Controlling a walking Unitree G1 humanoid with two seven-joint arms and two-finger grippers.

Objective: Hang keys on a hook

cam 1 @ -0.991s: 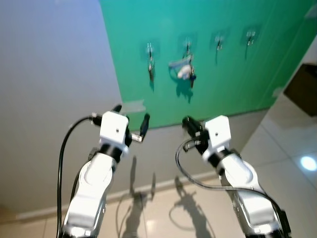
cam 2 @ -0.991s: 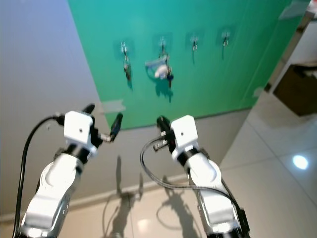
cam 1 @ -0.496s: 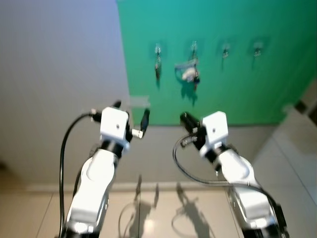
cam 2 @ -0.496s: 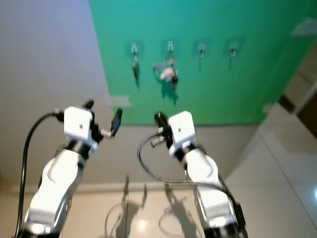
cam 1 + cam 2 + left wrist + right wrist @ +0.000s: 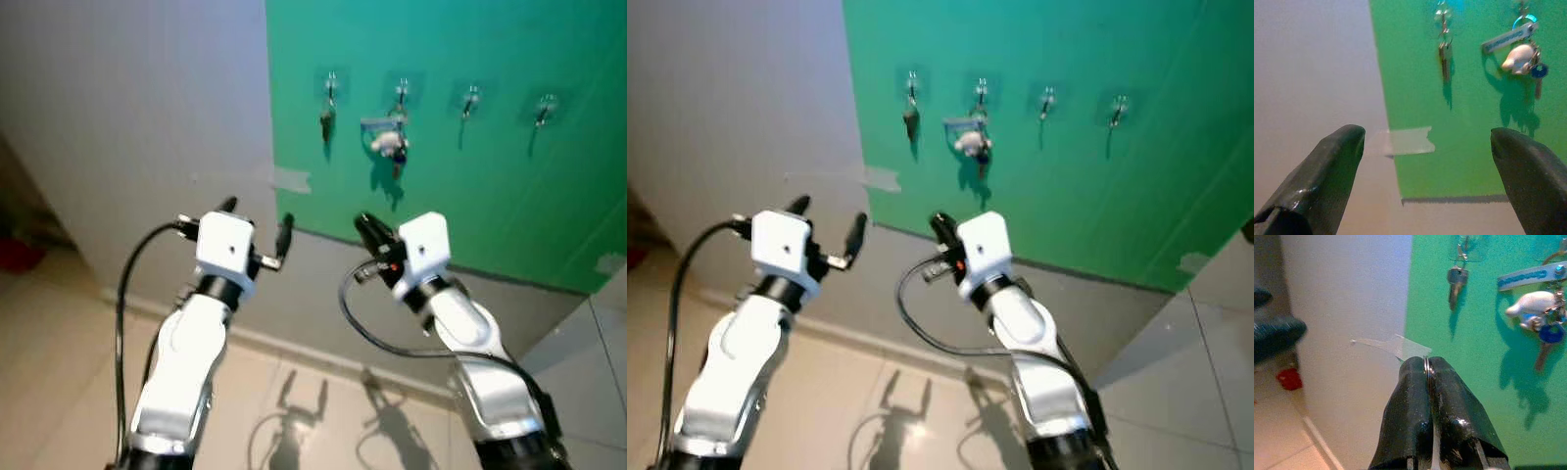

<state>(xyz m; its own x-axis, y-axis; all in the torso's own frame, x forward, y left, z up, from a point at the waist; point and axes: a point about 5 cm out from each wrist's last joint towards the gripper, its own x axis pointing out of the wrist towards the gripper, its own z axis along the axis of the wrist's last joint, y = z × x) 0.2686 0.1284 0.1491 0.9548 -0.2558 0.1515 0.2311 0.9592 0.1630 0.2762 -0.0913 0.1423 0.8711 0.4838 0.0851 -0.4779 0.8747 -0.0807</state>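
Now | room: green board point(image 5: 441, 147) on a grey wall point(image 5: 137, 117), tiled floor point(image 5: 59, 333) below | hooks point(image 5: 471, 95) in a row, far; single key point(image 5: 326, 119) and key bunch point(image 5: 392, 144) hang on two | right tool point(image 5: 1427, 369) closed on a key ring point(image 5: 1426, 366), near, below the hooks | left tool point(image 5: 1425, 147) open, holding nothing.

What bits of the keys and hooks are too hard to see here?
- Right gripper: a thin metal ring peeks out between its shut fingers; whatever hangs from it is hidden behind them in the right wrist view.
- Two bare hooks on the green board: too small in the eye views to make out their shape.
- Bunch of keys: its hook is cut off by the left wrist view's edge.
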